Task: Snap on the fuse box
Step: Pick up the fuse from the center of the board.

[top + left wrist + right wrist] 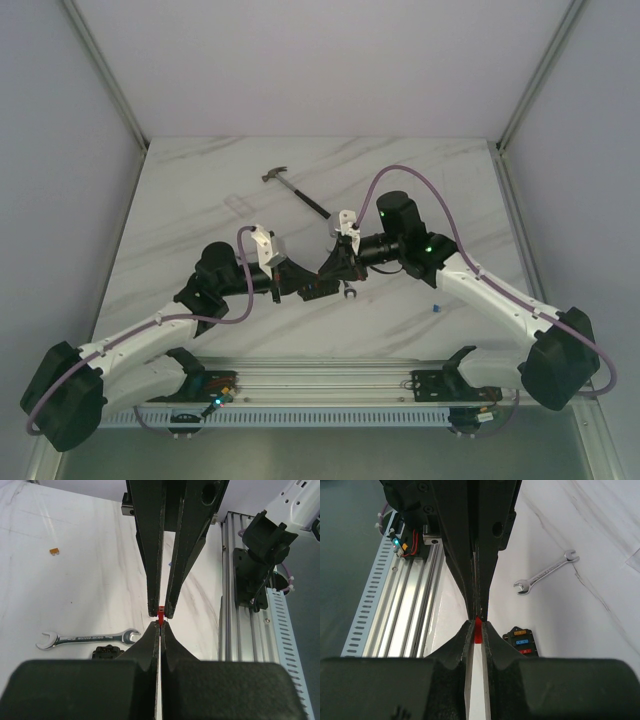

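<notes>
Small black rectangular plastic fuse box [521, 641], carrying orange, blue and red fuses in a row, is lying flat on the white marbled table [200, 200], just beside the meeting tips of the two grippers. The left gripper [160, 628] and the right gripper [477, 625] are facing each other tip to tip, each clamping its black fingers on one end of a small red fuse [160, 613]. A silver open-ended wrench [87, 639] is lying next to the fuse box. A loose orange fuse [55, 551] is resting well apart from both. A black-handled hammer [295, 190] is lying farther back on the table.
</notes>
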You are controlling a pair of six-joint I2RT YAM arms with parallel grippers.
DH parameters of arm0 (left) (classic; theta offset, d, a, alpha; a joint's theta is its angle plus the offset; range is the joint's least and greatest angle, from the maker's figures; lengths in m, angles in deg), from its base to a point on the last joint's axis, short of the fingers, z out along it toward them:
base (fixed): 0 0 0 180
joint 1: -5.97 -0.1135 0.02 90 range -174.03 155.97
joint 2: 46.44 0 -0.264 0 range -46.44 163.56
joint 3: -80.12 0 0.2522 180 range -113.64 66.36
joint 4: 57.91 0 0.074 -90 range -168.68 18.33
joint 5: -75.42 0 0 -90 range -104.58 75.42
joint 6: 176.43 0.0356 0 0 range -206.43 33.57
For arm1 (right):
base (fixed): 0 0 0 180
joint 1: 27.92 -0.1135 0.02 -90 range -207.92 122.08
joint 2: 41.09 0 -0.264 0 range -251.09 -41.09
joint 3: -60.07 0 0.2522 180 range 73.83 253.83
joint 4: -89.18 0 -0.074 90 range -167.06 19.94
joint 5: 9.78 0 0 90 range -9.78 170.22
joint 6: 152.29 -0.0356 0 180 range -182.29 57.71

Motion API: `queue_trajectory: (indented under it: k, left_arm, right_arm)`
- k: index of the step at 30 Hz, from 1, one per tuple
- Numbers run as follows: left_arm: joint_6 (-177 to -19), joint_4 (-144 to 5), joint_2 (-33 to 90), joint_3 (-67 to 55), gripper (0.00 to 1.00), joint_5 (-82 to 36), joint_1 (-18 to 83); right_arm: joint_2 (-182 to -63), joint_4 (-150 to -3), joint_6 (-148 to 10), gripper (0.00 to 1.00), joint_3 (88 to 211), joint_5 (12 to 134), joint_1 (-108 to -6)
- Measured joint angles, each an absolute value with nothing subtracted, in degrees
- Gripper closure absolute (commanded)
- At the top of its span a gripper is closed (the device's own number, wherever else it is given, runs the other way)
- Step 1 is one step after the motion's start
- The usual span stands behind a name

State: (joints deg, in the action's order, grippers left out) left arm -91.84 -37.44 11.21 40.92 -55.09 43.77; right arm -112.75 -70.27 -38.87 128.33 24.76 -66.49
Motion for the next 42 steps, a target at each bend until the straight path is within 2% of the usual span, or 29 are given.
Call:
queue_trajectory:
  k: [12, 20, 24, 27, 29, 32, 36, 42]
  left_arm:
    - [-91.69, -37.44, 11.21, 40.92, 1.00, -55.07, 43.92]
    - [-91.66, -37.46, 11.21, 40.92, 1.00, -55.07, 43.92]
    - [-91.69, -37.46, 11.21, 40.92, 1.00, -55.04, 43.92]
    - [-91.71, -37.48, 11.25, 40.92, 0.91, -54.54, 43.92]
    - [-91.77, -37.55, 11.27, 40.92, 0.79, -53.49, 43.92]
    - [-92.14, -37.44, 11.25, 41.03, 0.72, -50.69, 44.03]
    - [-92.87, -38.49, 11.19, 41.73, 0.61, -44.79, 44.03]
    - [-95.36, -41.81, 10.86, 42.52, 0.38, -32.49, 44.03]
  right_arm:
    - [-112.75, -69.59, -38.58, 0.81, 128.33, 24.85, -66.49]
    - [-112.75, -69.37, -38.54, 1.00, 128.33, 25.16, -66.49]
    - [-112.75, -69.37, -38.56, 1.00, 128.33, 25.18, -66.49]
    - [-112.75, -69.42, -38.87, 1.00, 128.33, 25.92, -66.49]
    - [-112.75, -69.66, -39.76, 1.00, 128.33, 27.10, -66.53]
    - [-112.16, -70.95, -43.35, 1.00, 127.90, 31.28, -66.67]
    - [-108.16, -72.98, -51.17, 1.00, 124.09, 41.35, -66.60]
    - [-100.75, -73.42, -63.04, 1.00, 119.46, 57.57, -68.46]
